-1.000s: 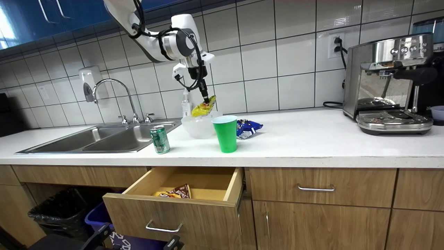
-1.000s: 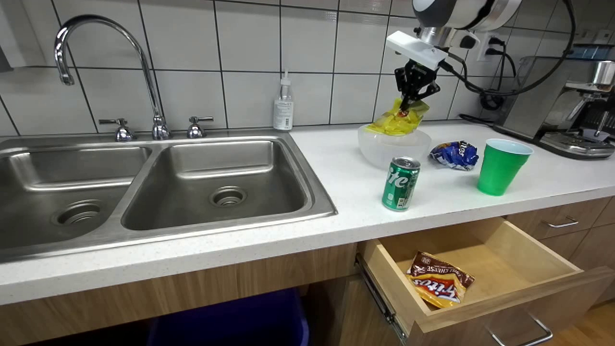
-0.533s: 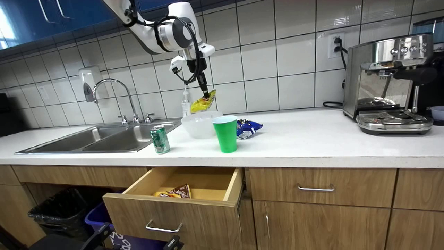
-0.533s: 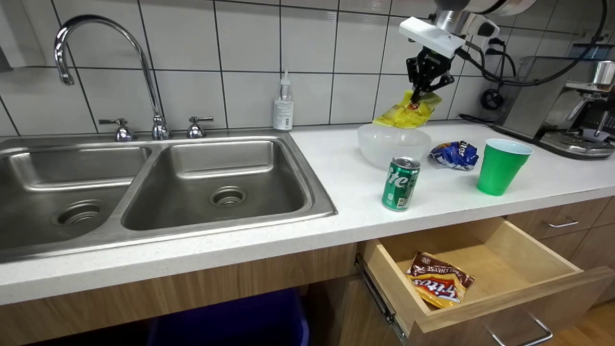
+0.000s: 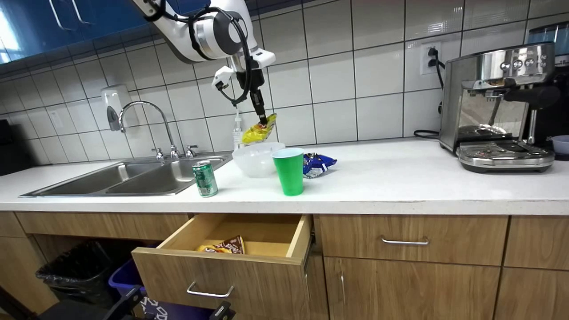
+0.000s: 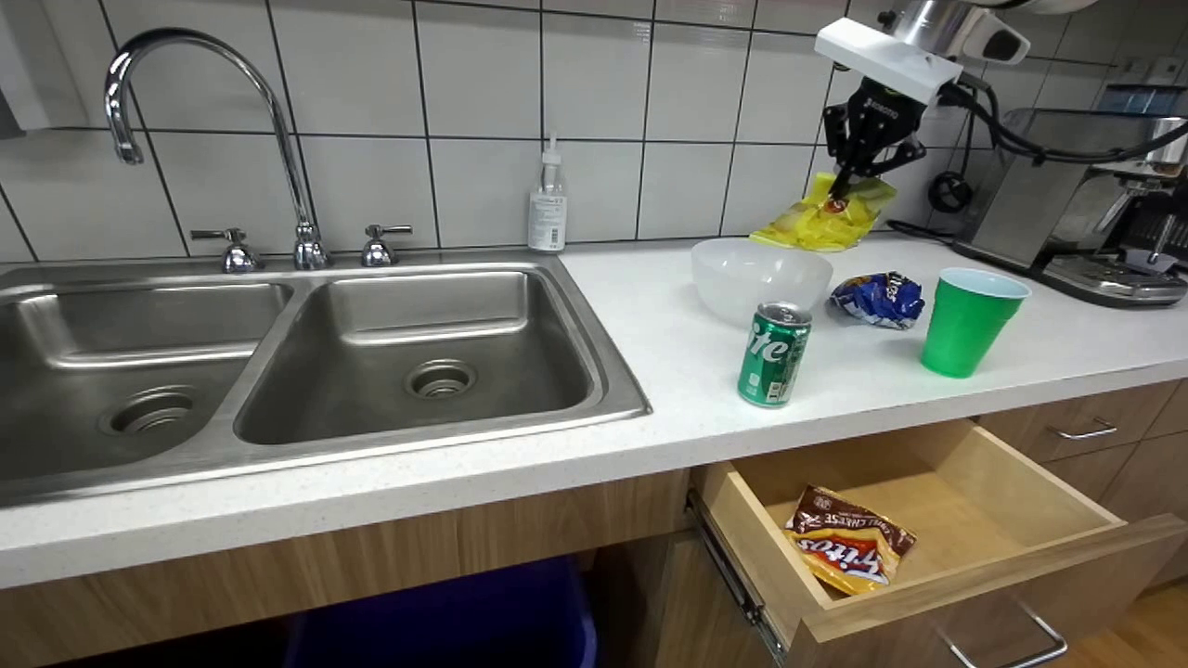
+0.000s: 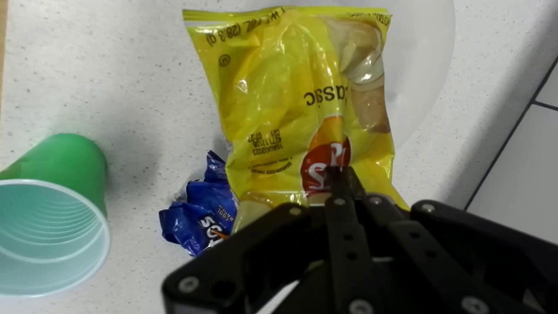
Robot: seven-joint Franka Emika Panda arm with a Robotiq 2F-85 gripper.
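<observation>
The pincer has carried the yellow bag up and sideways.

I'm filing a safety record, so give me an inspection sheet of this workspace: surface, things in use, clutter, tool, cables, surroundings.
Surface: white speckled counter; spills, nothing seen.
Things in use: yellow chip bag, held above the counter, overlapping the translucent bowl in the wrist view.
Clutter: green cup and soda can, both upright; crumpled blue chip bag; brown-and-yellow chip bag inside the open drawer.
Tool: pinching the yellow chip bag.
Cables: dark cables loop outside the arm; plugs sit in the wall socket near the coffee machine.
Surroundings: double sink, tap, pump bottle, black-lined bin.
</observation>
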